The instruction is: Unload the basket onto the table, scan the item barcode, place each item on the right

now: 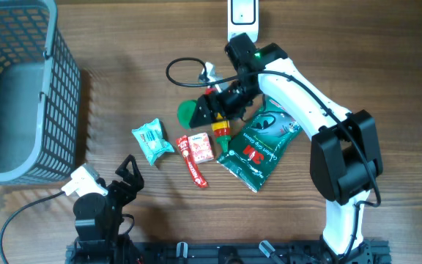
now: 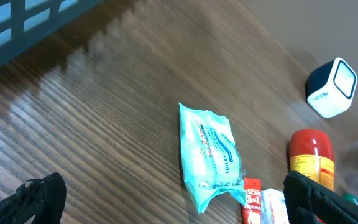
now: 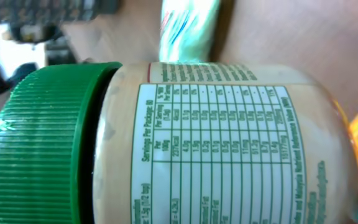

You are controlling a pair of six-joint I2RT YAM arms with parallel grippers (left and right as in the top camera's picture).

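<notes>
The right gripper (image 1: 217, 105) clasps the green-lidded jar (image 3: 229, 137) near the scanner (image 1: 240, 15). I'd roll the jar until the barcode, not the nutrition panel, faces the scanner. The left gripper (image 1: 128, 174) sits spread wide and empty, well away from the scanner.

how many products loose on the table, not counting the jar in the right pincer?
5: teal packet, red sachet, red carton in a row; red-yellow bottle beside the carton; green 3M pack at right. Right arm may hide more.

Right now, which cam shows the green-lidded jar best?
Right wrist: the green-lidded jar fills the frame, nutrition table readable, no barcode showing. Overhead shows mostly its green lid beside the right gripper. Left wrist: at most an edge blur.
</notes>
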